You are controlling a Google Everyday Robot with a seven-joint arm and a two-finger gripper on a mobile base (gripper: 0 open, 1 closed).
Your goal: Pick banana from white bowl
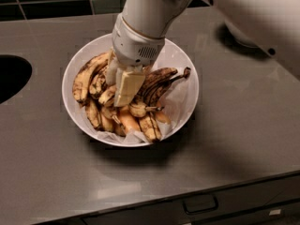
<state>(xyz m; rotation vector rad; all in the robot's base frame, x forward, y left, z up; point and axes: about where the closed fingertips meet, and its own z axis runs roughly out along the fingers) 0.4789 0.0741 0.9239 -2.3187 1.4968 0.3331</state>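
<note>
The large white bowl (185, 60), lined with crumpled white paper, sits on the grey counter in the middle of the camera view. It holds several overripe, brown-spotted bananas (86, 78). My gripper (118, 93) reaches down at a tilt into the bowl from above, its tip among the bananas left of centre. A dark banana (159, 81) lies just right of it. The white wrist hides the bananas directly beneath it.
The grey counter (234, 125) has a dark round opening (11, 76) at the left edge. A black tiled wall runs along the back. The counter's front edge and a drawer handle (200, 204) are at the bottom. My arm crosses the top right.
</note>
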